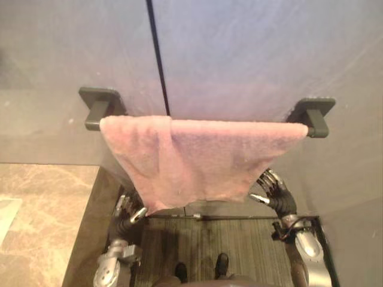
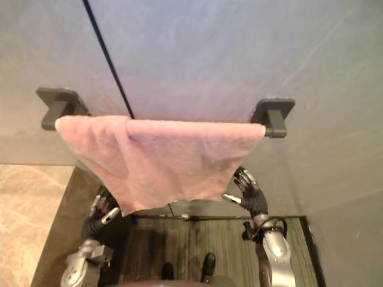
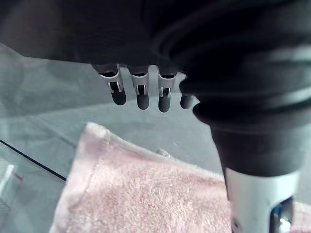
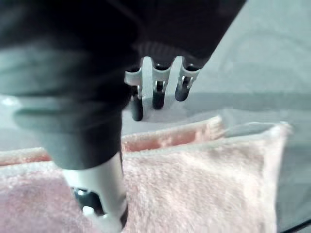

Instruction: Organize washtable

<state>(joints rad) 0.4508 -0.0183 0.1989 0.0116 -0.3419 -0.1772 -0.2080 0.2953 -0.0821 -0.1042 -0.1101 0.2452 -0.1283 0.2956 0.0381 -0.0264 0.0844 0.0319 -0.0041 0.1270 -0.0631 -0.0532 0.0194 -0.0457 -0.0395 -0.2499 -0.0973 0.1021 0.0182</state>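
Silver-grey arms (image 1: 310, 246); dark ribbed covers (image 3: 243, 73) on left hand (image 1: 127, 208), right hand (image 1: 274, 190); silver fingers (image 3: 142, 94), dark tips.

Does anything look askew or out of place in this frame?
The pink towel hangs crooked over the dark towel bar: its lower edge slants, dropping to a point near the left hand and riding higher by the right hand. Both hands are open, below it.
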